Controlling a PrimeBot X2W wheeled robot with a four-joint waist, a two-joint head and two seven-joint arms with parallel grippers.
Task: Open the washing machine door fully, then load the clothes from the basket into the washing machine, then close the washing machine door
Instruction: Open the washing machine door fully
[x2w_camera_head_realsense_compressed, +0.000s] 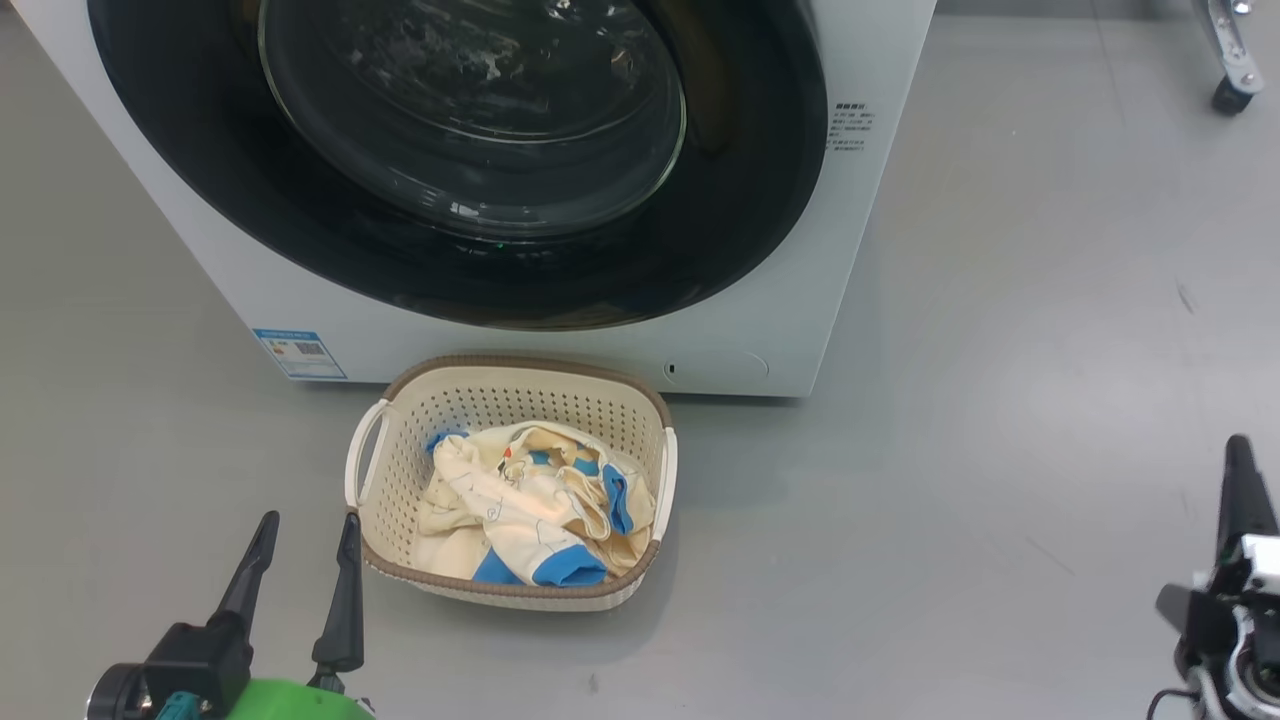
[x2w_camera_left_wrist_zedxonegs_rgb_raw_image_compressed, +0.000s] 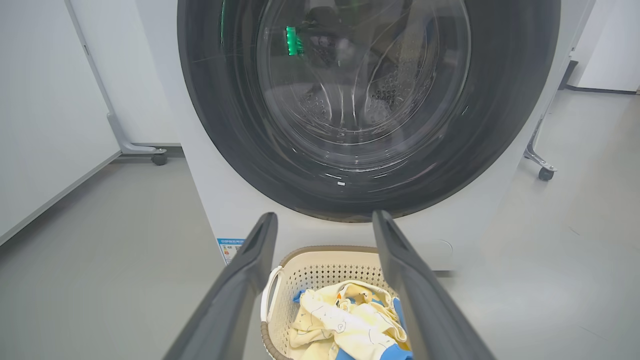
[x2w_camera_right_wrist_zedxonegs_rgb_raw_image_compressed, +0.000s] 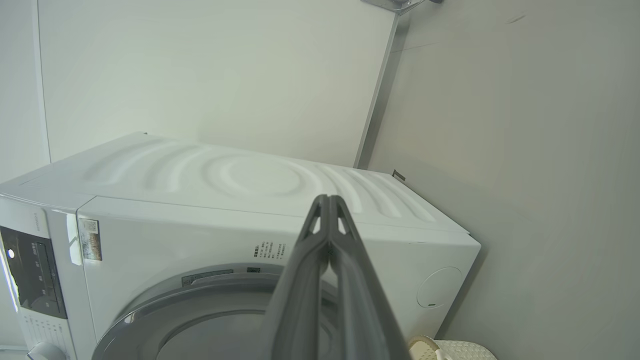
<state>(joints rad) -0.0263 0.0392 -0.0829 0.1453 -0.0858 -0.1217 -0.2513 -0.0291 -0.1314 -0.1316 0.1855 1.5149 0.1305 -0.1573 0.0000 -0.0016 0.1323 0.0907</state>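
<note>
On the grey floor (x2w_camera_head_realsense_compressed: 1000, 420), directly before the washing machine (x2w_camera_head_realsense_compressed: 560, 345), stood the basket (x2w_camera_head_realsense_compressed: 520, 364), its far rim just short of the machine's white front panel. The clothes (x2w_camera_head_realsense_compressed: 520, 505) lay heaped inside it, cream-yellow folds with bright blue cuffs showing, bunched toward the basket's right and near walls. The washing machine door (x2w_camera_head_realsense_compressed: 300, 220) sat shut against the machine's front, its glossy black rim ringing the bulging glass. Through that glass, in the left wrist view, the perforated steel drum (x2w_camera_left_wrist_zedxonegs_rgb_raw_image_compressed: 395, 85) could be made out. A blue sticker (x2w_camera_head_realsense_compressed: 300, 353) marked the lower left corner of the front panel, to the left of the basket.

The left gripper (x2w_camera_head_realsense_compressed: 310, 517) hung above the floor just beside the basket's near left corner, its two dark fingers spread wide with nothing between them. The finger nearer the basket stood close to the brown rim; whether it touched could not be told. In its own wrist view those fingers framed the basket and clothes below and the door beyond.

The right gripper (x2w_camera_head_realsense_compressed: 1240, 450) was well apart from the basket, over bare floor at the right, its fingers pressed together tip to tip and holding nothing. Its wrist view looked along them toward a ribbed white panel of the machine. A castered metal leg (x2w_camera_head_realsense_compressed: 1232, 60) stood on the floor to the machine's right.
</note>
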